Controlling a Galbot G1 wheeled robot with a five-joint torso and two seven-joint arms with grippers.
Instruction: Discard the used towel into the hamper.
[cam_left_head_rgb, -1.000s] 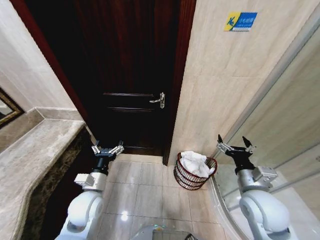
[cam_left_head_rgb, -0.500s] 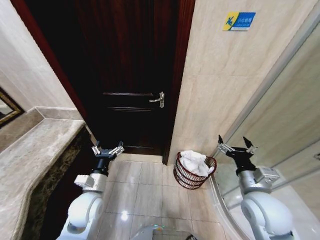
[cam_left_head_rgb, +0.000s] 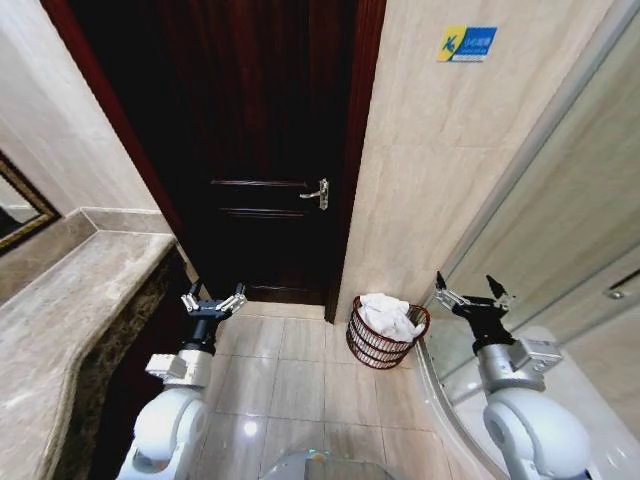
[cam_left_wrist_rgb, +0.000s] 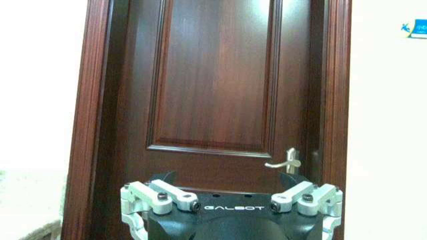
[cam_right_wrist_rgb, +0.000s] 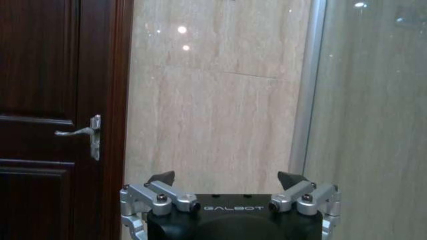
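Note:
A crumpled white towel (cam_left_head_rgb: 386, 314) lies inside the hamper (cam_left_head_rgb: 378, 345), a small round dark reddish-brown wire basket standing on the tiled floor against the wall beside the door. My left gripper (cam_left_head_rgb: 212, 301) is held up to the left of the hamper, open and holding nothing. To the hamper's right my right gripper (cam_left_head_rgb: 470, 294) is also raised, open and holding nothing. The wrist views show each gripper's spread fingers, left (cam_left_wrist_rgb: 230, 200) and right (cam_right_wrist_rgb: 227, 196), pointing at the door and wall.
A dark wooden door (cam_left_head_rgb: 260, 150) with a silver handle (cam_left_head_rgb: 318, 194) faces me. A marble counter (cam_left_head_rgb: 70, 320) runs along the left, and a curved glass shower wall (cam_left_head_rgb: 520, 250) stands at the right. Beige floor tiles (cam_left_head_rgb: 290, 380) lie between them.
The whole head view has shifted slightly, so the camera moved. Both grippers stay raised and open, and the towel stays in the hamper.

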